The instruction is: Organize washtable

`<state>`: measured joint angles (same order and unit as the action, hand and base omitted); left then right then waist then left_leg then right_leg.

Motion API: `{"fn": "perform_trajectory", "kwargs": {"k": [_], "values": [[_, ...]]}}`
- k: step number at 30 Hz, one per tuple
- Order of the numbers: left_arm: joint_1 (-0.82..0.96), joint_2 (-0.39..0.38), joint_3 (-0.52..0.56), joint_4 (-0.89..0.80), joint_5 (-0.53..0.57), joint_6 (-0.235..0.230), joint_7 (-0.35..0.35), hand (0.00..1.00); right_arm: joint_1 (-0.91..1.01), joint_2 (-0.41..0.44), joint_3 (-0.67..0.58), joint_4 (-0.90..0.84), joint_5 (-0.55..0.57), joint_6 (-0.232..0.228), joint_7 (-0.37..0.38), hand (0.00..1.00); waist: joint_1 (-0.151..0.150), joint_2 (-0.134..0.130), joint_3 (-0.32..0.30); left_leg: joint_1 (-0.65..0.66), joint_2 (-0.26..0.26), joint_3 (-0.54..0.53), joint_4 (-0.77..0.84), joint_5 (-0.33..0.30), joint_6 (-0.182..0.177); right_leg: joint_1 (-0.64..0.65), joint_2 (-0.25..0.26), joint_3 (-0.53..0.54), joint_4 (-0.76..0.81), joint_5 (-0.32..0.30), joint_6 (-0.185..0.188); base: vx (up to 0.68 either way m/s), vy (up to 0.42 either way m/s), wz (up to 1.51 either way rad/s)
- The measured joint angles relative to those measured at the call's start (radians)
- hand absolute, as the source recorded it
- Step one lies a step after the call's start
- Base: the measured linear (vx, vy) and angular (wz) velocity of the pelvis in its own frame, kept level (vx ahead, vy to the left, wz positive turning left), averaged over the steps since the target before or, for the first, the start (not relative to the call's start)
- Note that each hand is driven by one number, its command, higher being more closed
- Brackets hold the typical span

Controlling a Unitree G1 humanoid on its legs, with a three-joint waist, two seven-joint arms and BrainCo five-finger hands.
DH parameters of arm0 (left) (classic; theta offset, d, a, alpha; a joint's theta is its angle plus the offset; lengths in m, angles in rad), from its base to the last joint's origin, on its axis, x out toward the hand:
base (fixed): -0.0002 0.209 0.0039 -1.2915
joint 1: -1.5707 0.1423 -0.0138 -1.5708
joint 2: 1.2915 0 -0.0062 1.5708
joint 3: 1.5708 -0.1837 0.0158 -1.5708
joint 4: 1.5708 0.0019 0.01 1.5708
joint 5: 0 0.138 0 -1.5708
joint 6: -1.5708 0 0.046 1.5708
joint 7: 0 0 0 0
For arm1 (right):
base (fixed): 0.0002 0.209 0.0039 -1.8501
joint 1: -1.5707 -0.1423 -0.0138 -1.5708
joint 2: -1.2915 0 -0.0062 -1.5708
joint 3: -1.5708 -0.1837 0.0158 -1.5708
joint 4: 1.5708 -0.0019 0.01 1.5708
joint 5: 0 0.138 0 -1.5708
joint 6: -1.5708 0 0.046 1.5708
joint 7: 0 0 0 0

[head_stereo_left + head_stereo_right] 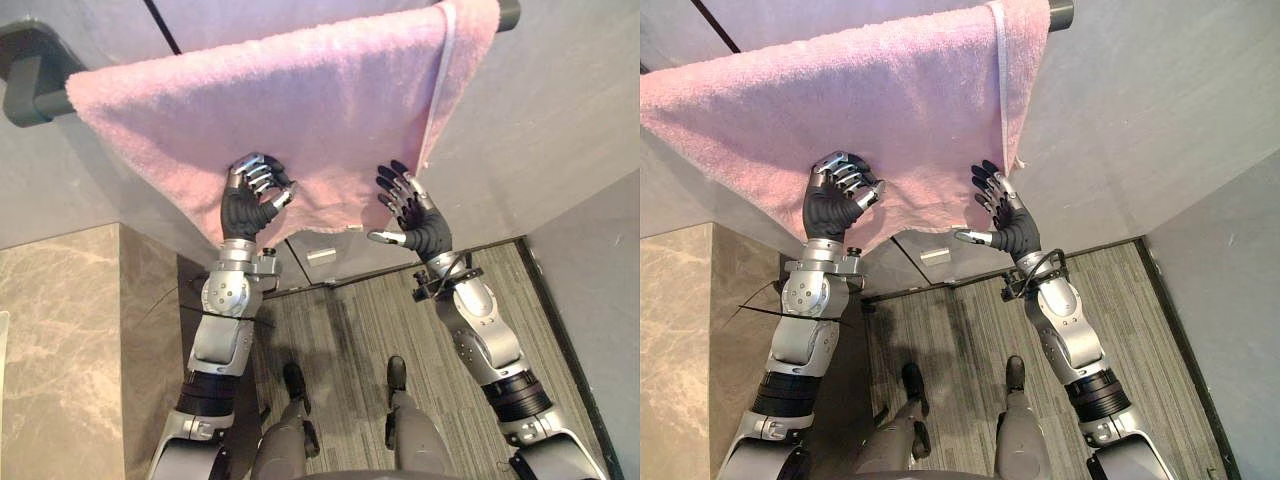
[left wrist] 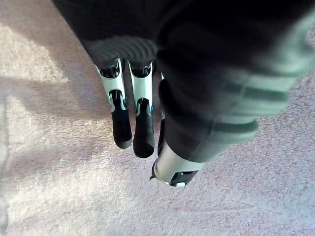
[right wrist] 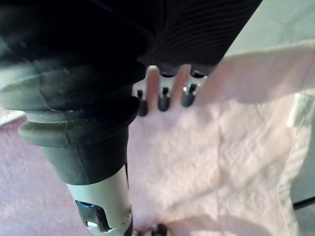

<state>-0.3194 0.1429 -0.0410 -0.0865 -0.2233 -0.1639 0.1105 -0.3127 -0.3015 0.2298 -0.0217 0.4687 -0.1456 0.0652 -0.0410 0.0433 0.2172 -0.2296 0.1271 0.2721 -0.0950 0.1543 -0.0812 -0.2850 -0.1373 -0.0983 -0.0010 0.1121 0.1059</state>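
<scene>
The grey wall [image 1: 560, 120] stands in front of the robot, and on it a dark rail [image 1: 30, 95] runs from left to right. The pink towel [image 1: 300, 100] hangs over this rail, its long axis along the rail. It covers almost the whole length; a short part of the rail is bare at each end. At the right end the cloth looks folded over itself, so a narrow strip ends higher there.

Below, on the robot's left, is a corner of the marble table [image 1: 60, 340], and between it and the wall is the striped floor [image 1: 350, 330].

Both hands are raised to the lower edge of the towel, well below the rail. The left robot hand [image 1: 245, 205] is narrow: its fingers are curled against the cloth, and I see no fold of cloth caught in them (the left wrist view shows the surface flat under the tips). The right robot hand [image 1: 425, 225] is wide, with fingers spread and their tips on the towel, just beside its right side edge and near a small white label [image 3: 301, 109].

So the towel lies above and ahead of both hands. The right one is nearer to the uneven end, and I judge that any straightening will need a pull along the rail from that side.
</scene>
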Motion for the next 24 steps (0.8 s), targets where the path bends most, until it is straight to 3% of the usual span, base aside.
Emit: {"fn": "perform_trajectory", "kwargs": {"k": [6, 13, 17, 24], "values": [[0.117, -0.027, 0.014, 0.004, -0.016, 0.008, -0.007, 0.00, 0.126, 0.058, -0.006, 0.001, -0.001, 0.007, 0.006, 0.00, 0.000, 0.000, 0.000, 0.010, 0.000, 0.002, 0.000, 0.000, 0.000, 0.010, 0.001, 0.003, -0.004, 0.000, 0.000, 0.05, 0.003, -0.01], [0.282, -0.035, 0.002, 0.025, -0.048, 0.021, -0.085, 0.00, 0.282, 0.102, -0.034, 0.077, -0.086, 0.040, 0.044, 0.00, 0.002, -0.001, -0.001, 0.054, 0.000, -0.011, -0.003, -0.003, -0.002, 0.076, -0.001, -0.020, -0.024, -0.005, 0.003, 0.02, 0.006, 0.09], [0.385, -0.030, -0.031, 0.094, -0.039, 0.046, -0.124, 0.00, 0.366, 0.100, -0.067, 0.177, -0.127, 0.062, 0.064, 0.00, 0.004, -0.006, -0.004, 0.086, 0.000, -0.022, -0.002, -0.009, -0.009, 0.122, -0.002, -0.029, -0.040, -0.005, 0.004, 0.00, 0.006, 0.05], [0.516, -0.029, -0.034, 0.323, 0.044, 0.075, -0.191, 0.00, 0.421, 0.131, -0.181, 0.504, -0.318, 0.097, 0.079, 0.00, 0.013, -0.028, -0.083, 0.142, 0.001, -0.022, -0.002, -0.030, -0.015, 0.195, 0.001, -0.035, -0.072, -0.010, 0.008, 0.00, 0.001, 0.00]]}}
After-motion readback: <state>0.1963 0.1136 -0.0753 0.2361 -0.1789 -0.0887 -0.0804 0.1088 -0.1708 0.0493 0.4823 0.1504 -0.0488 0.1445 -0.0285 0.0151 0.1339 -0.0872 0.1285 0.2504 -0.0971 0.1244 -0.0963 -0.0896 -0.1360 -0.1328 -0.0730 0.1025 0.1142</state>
